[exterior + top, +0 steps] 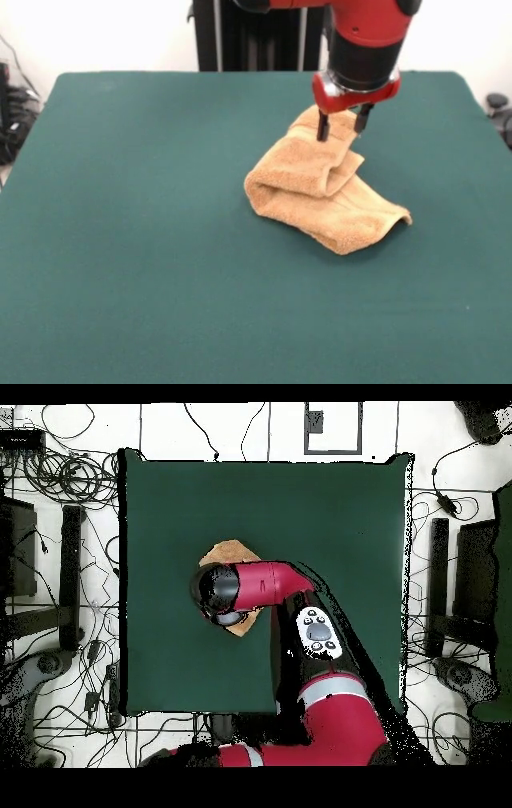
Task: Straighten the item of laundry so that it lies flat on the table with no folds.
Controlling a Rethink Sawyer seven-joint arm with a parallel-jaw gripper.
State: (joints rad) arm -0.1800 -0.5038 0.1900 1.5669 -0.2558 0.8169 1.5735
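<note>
The tabletop (pixel 144 264) is a wide dark green field that runs out to all four edges in the overhead view, with bare cloth broad on every side of the load it carries; the front view shows the most free room on the near side and toward the picture's left, and a narrower strip on the right. Beyond the edges the overhead view shows a pale floor strewn with black cables (pixel 70 479), which the front view barely catches at its left margin. The red and black arm (pixel 300 634) crosses the tabletop from the base side in the overhead view and covers most of the towel there, so only two tan corners peep out from under its wrist. The front view gives the towel (pixel 320 196) plainly: a tan-orange heap right of centre and slightly toward the far side, doubled over itself in thick rolled folds, with one flap spread toward the near right. The gripper (pixel 342 126) hangs over the towel's far end, its two dark fingers (pixel 323 126) spread apart, tips down at the topmost fold with cloth between them. No tag, label or writing can be read anywhere.
</note>
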